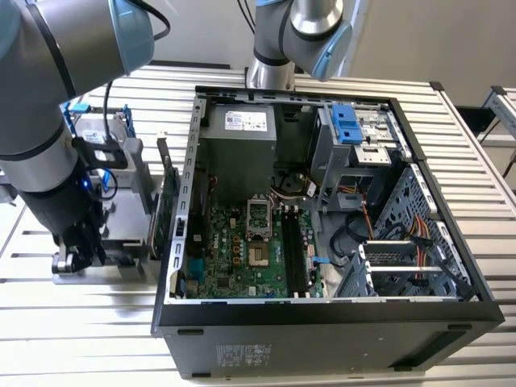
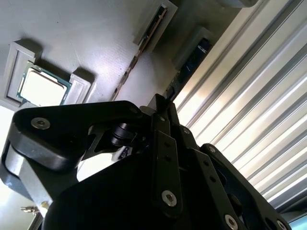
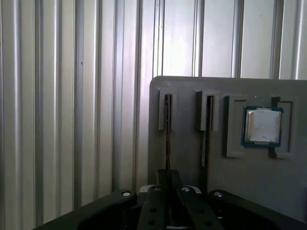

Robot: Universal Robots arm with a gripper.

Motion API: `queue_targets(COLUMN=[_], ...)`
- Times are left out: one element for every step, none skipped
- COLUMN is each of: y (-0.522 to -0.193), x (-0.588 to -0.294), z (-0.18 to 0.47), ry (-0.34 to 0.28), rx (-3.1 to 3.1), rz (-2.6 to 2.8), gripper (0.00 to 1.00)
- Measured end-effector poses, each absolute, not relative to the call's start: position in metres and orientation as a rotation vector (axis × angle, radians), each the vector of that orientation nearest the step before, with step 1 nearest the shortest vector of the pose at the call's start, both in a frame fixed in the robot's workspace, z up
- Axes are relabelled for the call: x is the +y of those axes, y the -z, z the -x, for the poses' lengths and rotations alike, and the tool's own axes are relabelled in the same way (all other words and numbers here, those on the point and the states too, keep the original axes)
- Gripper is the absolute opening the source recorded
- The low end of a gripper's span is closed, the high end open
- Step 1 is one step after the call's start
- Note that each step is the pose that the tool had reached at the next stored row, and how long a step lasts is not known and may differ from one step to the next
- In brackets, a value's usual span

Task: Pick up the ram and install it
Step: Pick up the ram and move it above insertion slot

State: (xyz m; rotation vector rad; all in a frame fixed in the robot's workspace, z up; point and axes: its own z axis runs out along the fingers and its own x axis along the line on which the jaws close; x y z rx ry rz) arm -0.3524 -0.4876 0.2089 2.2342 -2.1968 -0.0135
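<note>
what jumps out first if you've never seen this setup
The open computer case sits mid-frame in the exterior view, its green motherboard exposed. At that view's left the arm reaches down to a grey tray; in the first wrist view the gripper lines up with one ram stick standing on edge, a silver CPU chip in the same tray.

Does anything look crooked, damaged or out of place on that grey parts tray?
Nothing stands out. In the first wrist view the two thin dark ram sticks stand straight in slots of the flat grey tray, and the square silver processor chip sits squarely in its recess.
</note>
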Motion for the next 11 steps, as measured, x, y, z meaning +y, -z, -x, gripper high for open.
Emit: queue_targets(y=[-0.2094, -0.2097, -0.2098, -0.2098, -0.2102, -0.2103, -0.2103, -0.2104, -0.2106, -0.211, -0.2115], x=[-0.4876, -0.4876, -0.4876, -0.4876, -0.4876, -0.4876, -0.4876, -0.4876, -0.4876, -0.4876, -0.4876], z=[0.3524, 0.3524, 0.3524, 0.3524, 0.3524, 0.3524, 0.3524, 0.3524, 0.3524, 0.3524, 0.3524], ry=[0.013, 0.013, 0.013, 0.013, 0.013, 0.013, 0.013, 0.013, 0.013, 0.013, 0.014], rx=[-2.197, -2.197, -2.197, -2.197, -2.197, -2.197, -2.197, -2.197, -2.197, -2.196, -2.197], rz=[-2.234, -2.234, -2.234, -2.234, -2.234, -2.234, -2.234, -2.234, -2.234, -2.234, -2.234], gripper=[0.0, 0.0, 0.0, 0.0, 0.0, 0.0, 0.0, 0.0, 0.0, 0.0, 0.0])
